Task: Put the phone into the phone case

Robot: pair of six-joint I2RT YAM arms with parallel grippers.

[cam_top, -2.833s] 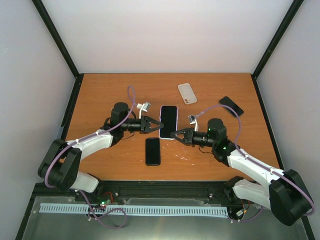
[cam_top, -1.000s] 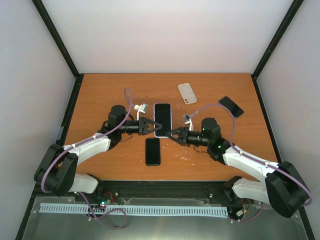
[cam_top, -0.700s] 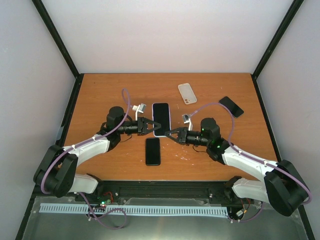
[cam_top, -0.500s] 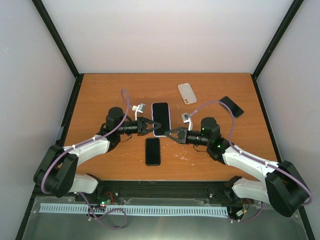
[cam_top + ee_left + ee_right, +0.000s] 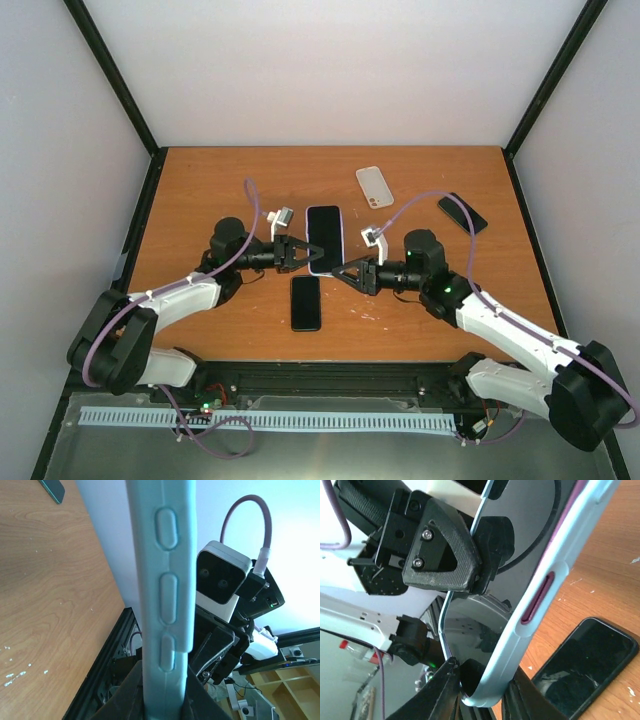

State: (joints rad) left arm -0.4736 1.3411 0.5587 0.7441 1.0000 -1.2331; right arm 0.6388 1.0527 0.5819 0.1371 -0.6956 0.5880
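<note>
Phone [image 5: 324, 236] sits screen-up inside the pale blue phone case [image 5: 167, 580], and the pair is held off the desk [image 5: 200, 190] over its middle, between the two arms. Left gripper [image 5: 300, 252] is clamped tight on the case's left long edge; its wrist view shows the button side rising straight out from between its fingers. Right gripper [image 5: 345, 272] is narrow, its fingers [image 5: 445, 690] straddling the case's near right corner and apparently touching it. Change noted: a few seconds back the right gripper was on the right long edge and the cased phone sat a little farther right. It has since come round to the near corner, and over the last second the right forearm has swung outward while the phone has barely shifted. I read this as re-gripping to press the last corner home, so insertion looks nearly done, though I cannot tell whether the corner lip is fully seated. Also on the desk: a second black phone [image 5: 305, 302] toward the near edge, a pale empty case [image 5: 374, 186] by the far edge, and a dark phone [image 5: 463, 213] toward the right edge.
</note>
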